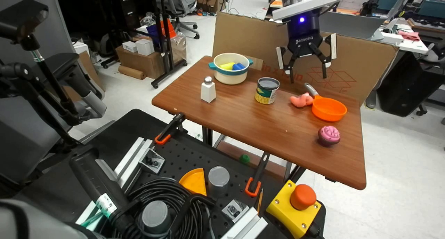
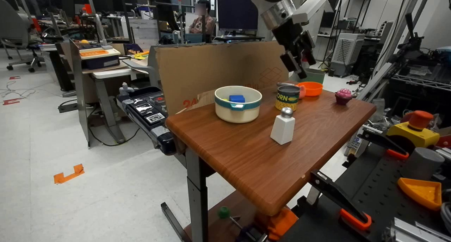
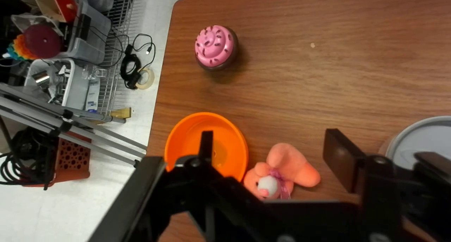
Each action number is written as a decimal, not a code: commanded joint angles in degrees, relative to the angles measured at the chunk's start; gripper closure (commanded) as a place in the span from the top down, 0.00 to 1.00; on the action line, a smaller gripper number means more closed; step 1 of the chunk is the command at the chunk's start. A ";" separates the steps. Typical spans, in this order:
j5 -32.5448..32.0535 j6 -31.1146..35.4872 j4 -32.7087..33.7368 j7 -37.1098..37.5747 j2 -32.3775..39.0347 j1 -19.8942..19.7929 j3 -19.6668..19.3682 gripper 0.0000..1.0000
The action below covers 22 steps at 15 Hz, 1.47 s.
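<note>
My gripper (image 1: 308, 75) is open and empty, pointing down above the far side of the table. In the wrist view the gripper (image 3: 272, 150) has its fingers spread over a pink plush toy (image 3: 290, 164) with a white snout and purple ribbon. The toy lies beside an orange pan (image 3: 227, 140), which one finger partly covers; its grey handle (image 1: 310, 89) shows in an exterior view. A can with a grey lid (image 3: 428, 138) sits near the other finger; its corn label (image 2: 286, 101) shows in an exterior view. A pink-topped cupcake (image 3: 214, 46) stands farther off.
A cream pot with teal handles (image 1: 231, 79) holds yellow and blue items. A white shaker (image 1: 208, 92) with a metal top stands near it on the wooden table (image 1: 243, 117). A cardboard panel (image 1: 250, 33) stands along the far edge. Clamps (image 1: 255, 176) grip the near edge.
</note>
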 commanded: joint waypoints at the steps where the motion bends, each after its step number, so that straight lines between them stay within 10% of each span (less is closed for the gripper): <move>1: -2.45 3.91 -5.55 2.66 -4.75 0.82 -0.73 1.00; 22: -7.73 10.24 -15.74 9.34 -12.83 0.23 0.12 1.00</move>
